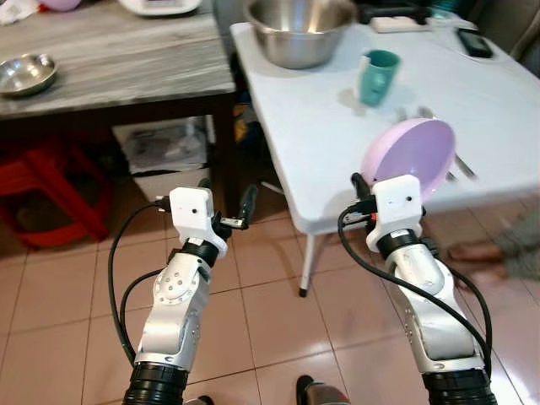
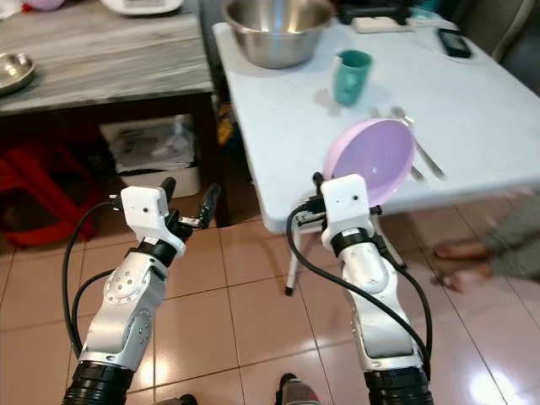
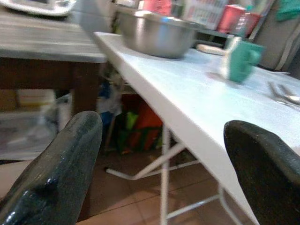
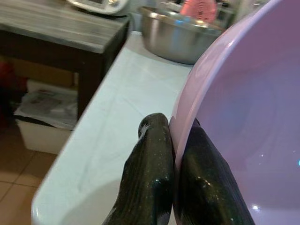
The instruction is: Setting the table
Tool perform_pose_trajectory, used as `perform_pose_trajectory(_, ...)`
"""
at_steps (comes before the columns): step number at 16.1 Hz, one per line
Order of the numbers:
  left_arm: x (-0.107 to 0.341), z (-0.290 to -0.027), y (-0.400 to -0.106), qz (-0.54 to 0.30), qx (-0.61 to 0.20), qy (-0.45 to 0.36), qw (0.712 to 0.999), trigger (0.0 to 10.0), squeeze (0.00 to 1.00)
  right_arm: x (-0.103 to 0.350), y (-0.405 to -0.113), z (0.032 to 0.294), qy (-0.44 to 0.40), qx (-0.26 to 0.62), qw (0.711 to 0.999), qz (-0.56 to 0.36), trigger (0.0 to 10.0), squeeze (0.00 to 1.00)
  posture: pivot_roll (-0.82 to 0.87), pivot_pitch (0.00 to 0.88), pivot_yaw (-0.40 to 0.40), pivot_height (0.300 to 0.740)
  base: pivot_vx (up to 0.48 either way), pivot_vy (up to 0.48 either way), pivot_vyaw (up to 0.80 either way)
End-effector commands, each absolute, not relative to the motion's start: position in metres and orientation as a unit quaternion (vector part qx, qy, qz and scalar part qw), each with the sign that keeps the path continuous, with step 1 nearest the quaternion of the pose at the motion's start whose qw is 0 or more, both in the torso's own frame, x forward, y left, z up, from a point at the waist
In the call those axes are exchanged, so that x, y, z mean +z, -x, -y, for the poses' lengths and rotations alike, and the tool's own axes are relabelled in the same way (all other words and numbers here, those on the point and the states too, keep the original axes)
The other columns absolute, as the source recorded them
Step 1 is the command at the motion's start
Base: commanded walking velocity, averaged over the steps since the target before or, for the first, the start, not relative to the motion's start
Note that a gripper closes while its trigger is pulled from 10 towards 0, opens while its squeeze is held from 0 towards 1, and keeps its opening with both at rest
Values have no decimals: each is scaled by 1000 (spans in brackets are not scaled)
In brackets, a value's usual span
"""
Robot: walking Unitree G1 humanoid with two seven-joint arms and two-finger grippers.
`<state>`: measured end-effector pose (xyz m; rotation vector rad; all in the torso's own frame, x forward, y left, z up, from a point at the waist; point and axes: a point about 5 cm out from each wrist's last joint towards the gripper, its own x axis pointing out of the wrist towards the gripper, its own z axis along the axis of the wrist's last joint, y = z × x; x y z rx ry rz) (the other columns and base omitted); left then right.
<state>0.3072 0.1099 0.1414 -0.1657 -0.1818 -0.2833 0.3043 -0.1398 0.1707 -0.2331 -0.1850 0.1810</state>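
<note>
A pale purple bowl (image 1: 411, 158) hangs tilted on its side over the near edge of the white table (image 1: 321, 143). My right gripper (image 4: 174, 154) is shut on the bowl's rim. A teal mug (image 1: 378, 76) stands farther back on the table, with cutlery (image 2: 422, 148) lying to its right behind the bowl. A large steel bowl (image 1: 299, 32) sits at the table's far left end. My left gripper (image 1: 226, 207) is open and empty, held above the tiled floor left of the table.
A dark wooden table (image 1: 110, 59) stands at the left with a small steel bowl (image 1: 27, 72) on it. Under it are a white box (image 1: 164, 152) and red stools (image 1: 51, 198). A person's bare foot (image 1: 479, 251) rests on the floor at the right.
</note>
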Motion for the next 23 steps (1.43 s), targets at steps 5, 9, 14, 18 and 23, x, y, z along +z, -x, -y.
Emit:
perform_pose_trajectory(5, 141, -112, -306, 89, -136, 80, 984, 10000, 0, 177, -303, 138, 124, 93, 982, 106, 10000, 0, -187, 199, -7, 740, 325, 0, 0)
perform_pose_trajectory(9, 140, -112, -307, 87, -136, 79, 984, 10000, 0, 177, -302, 138, 128, 97, 981, 109, 10000, 0, -187, 199, -7, 740, 322, 0, 117)
perform_pose_trajectory(14, 139, -113, -308, 82, -124, 83, 985, 10000, 0, 177, -303, 137, 127, 97, 981, 109, 10000, 0, -187, 199, -7, 740, 190, 0, 493)
perform_pose_trajectory(18, 141, -108, -308, 81, -131, 82, 985, 10000, 0, 177, -304, 137, 123, 95, 982, 107, 10000, 0, -187, 199, -7, 740, 0, 0, 0)
perform_pose_trajectory(23, 138, -112, -306, 80, -132, 81, 985, 10000, 0, 175, -301, 141, 115, 92, 983, 105, 10000, 0, -187, 199, -7, 740, 0, 208, 0)
